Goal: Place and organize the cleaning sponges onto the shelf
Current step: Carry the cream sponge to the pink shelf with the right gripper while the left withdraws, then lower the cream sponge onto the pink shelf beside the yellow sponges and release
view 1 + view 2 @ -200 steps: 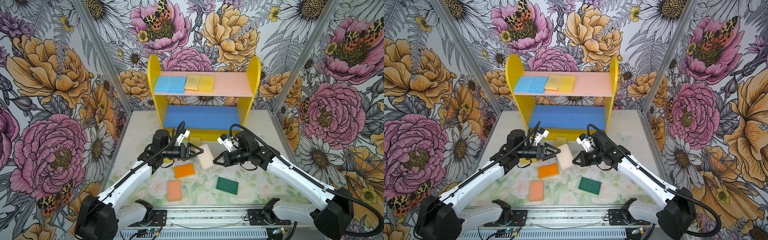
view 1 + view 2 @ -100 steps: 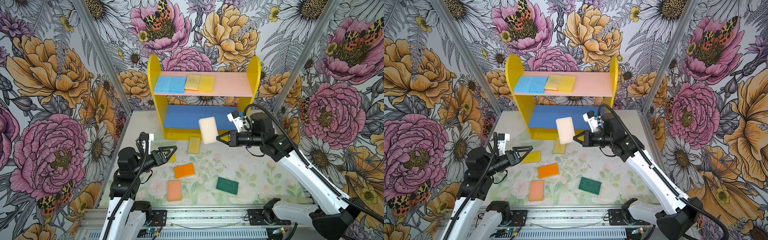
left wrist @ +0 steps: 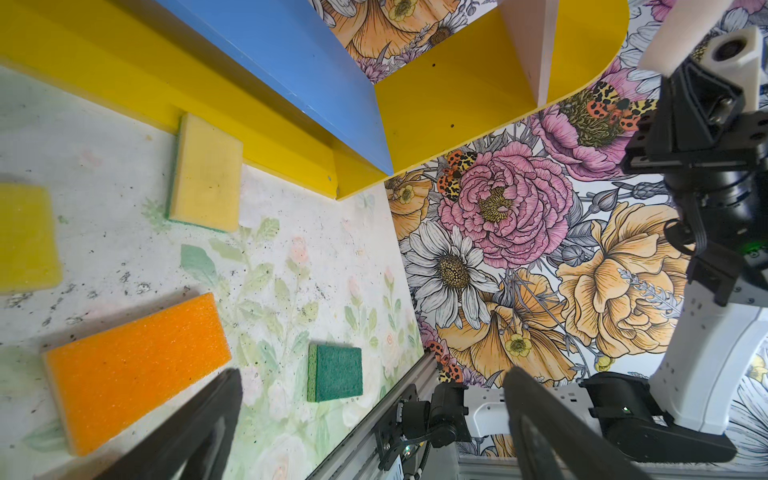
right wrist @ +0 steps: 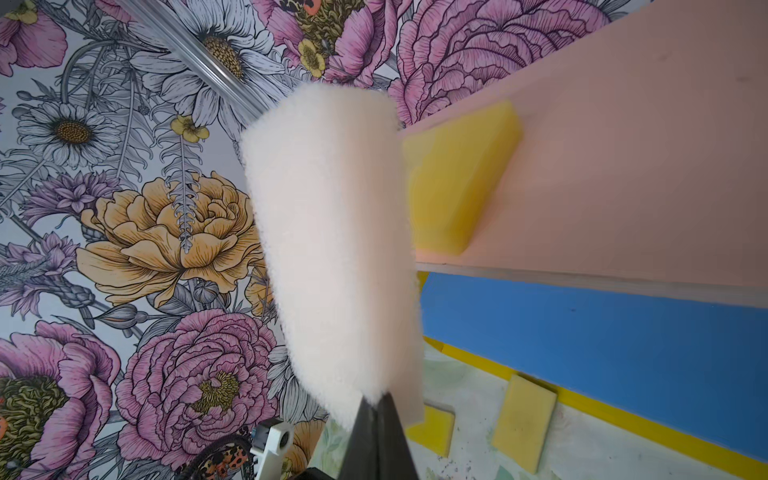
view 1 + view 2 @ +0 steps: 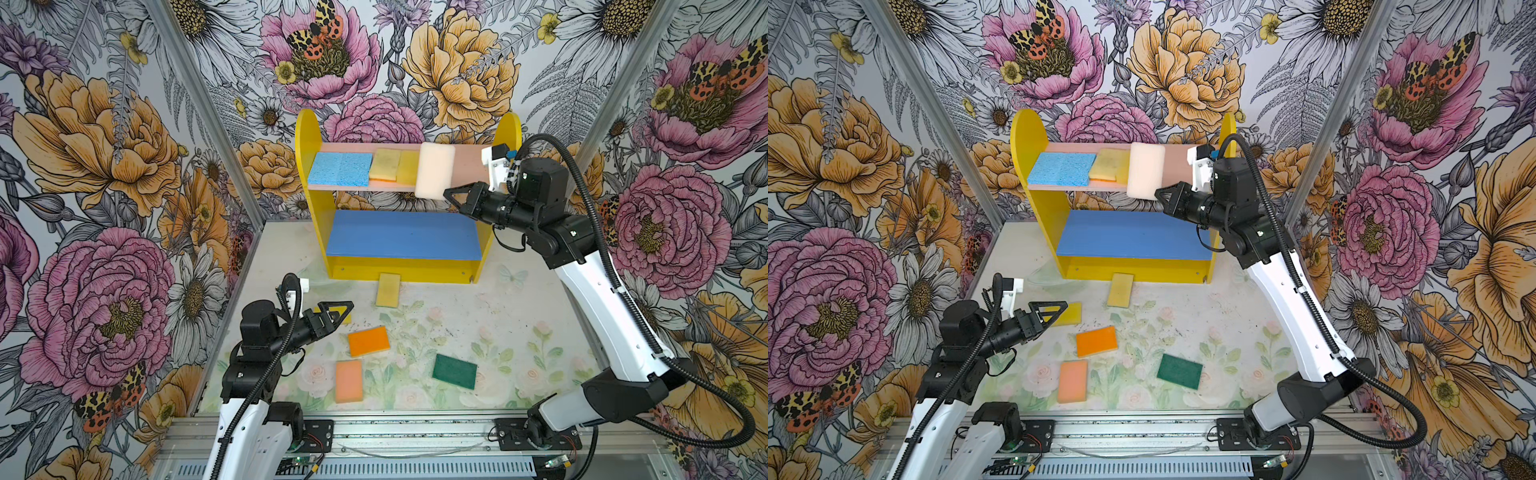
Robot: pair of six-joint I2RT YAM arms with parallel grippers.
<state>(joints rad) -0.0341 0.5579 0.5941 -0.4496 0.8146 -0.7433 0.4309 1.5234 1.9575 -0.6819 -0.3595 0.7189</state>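
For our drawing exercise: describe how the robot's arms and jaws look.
The left arm and right arm: white links, black joints, a black ribbed hose along each. The jaws are black open triangles; each wrist carries a white mount.

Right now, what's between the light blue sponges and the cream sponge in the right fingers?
A pale yellow sponge and a brighter yellow sponge, side by side on the shelf's pink upper board. Both top views show it.

A cream sponge (image 5: 1145, 170) is gripped by the right gripper (image 5: 1158, 194) in front of the pink upper board (image 5: 1177, 166) of the shelf (image 5: 1034, 137), at centre frame. At lower left, the left gripper (image 5: 1059, 309) is held open near a yellow sponge (image 5: 1073, 314).
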